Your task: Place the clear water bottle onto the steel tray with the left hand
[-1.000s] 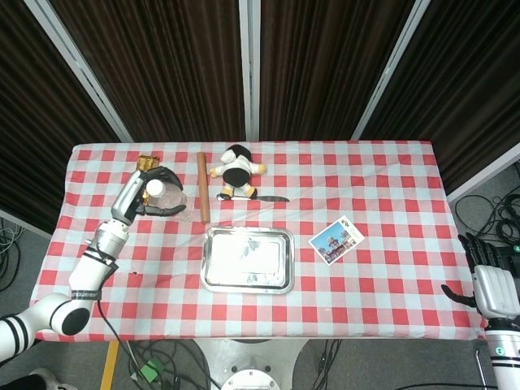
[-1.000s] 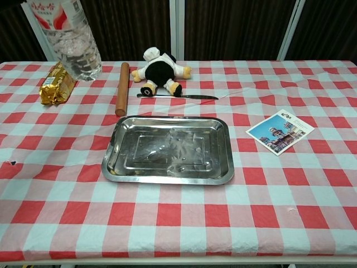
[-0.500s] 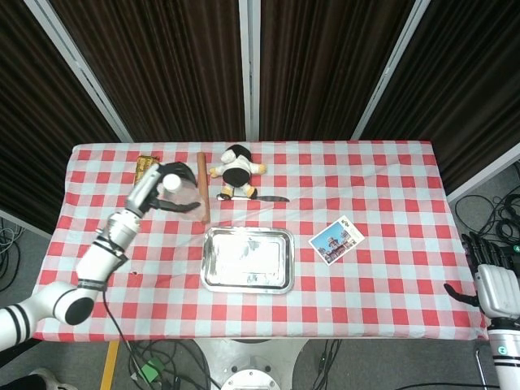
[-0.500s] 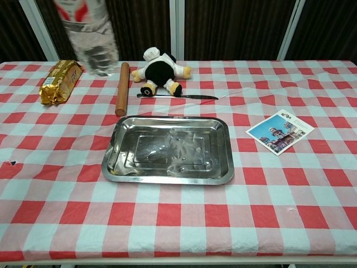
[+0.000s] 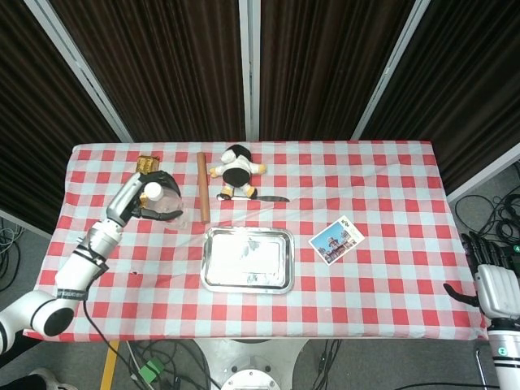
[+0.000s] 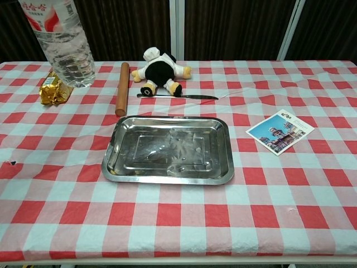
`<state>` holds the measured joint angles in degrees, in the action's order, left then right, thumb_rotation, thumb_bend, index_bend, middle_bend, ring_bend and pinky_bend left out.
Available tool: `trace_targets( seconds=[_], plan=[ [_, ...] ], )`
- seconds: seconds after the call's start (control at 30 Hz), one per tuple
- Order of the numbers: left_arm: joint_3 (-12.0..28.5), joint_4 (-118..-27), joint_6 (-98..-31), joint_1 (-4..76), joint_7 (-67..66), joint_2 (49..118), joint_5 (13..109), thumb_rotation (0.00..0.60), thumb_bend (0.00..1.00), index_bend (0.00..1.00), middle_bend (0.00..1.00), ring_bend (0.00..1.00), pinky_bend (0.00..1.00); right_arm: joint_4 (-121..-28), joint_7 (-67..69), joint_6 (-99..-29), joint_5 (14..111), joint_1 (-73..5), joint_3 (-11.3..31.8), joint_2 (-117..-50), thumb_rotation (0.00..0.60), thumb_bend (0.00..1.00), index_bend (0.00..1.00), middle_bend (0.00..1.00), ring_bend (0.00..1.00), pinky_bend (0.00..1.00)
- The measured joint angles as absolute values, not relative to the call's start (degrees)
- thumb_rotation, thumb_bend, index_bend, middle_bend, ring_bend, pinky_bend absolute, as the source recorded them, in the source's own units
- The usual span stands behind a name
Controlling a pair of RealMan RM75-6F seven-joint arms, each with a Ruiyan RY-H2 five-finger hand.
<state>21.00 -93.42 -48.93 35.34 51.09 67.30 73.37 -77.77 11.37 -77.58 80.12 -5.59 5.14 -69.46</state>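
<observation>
My left hand [image 5: 154, 195] grips the clear water bottle [image 5: 162, 205] at the table's left side, held upright above the cloth. In the chest view only the bottle's lower body [image 6: 62, 47] with its red label shows at the top left; the hand itself is out of that frame. The steel tray [image 5: 280, 262] lies empty in the table's middle, to the right of the bottle, and shows again as the steel tray [image 6: 167, 176]. My right hand [image 5: 494, 284] hangs off the table's right edge, fingers apart and holding nothing.
A wooden rolling pin [image 6: 121, 88] lies between bottle and tray. A gold snack packet [image 6: 53, 89] sits behind the bottle. A plush toy [image 6: 160, 71] and a knife [image 6: 178, 96] lie behind the tray. A postcard [image 6: 280, 131] lies to the tray's right.
The left hand swung the bottle toward the rolling pin half a second ago, then drew it back left and lower; it now sits upright again.
</observation>
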Motion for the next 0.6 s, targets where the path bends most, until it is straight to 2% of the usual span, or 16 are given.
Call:
trace_targets(
  seconds=[0.13,0.23,0.6],
  plan=[
    [20.57,-89.17,-48.79,34.49,51.72,66.81,68.97,0.6,0.22,0.66,0.66,0.52,0.56,-77.42,11.47,-77.07,79.9,-5.72,5.18,-69.51,0.6,0.1,0.06,0.03,0.0,0.0],
    [20.46,-89.63,-48.97,34.55,52.35,67.26,69.09,0.6,0.22,0.66,0.66,0.52,0.56,-77.47,10.81,-77.15,80.15,-5.75,4.99,-69.68,0.6,0.1,0.06,0.03,0.0,0.0],
    [20.71,-103.06,-50.11,38.68,50.75,74.39,73.37,0.6,0.22,0.66,0.66,0.52,0.56,-77.26,10.67,-77.56,80.82,-5.6,4.57,-70.0,0.6,0.1,0.06,0.03,0.0,0.0]
  ],
)
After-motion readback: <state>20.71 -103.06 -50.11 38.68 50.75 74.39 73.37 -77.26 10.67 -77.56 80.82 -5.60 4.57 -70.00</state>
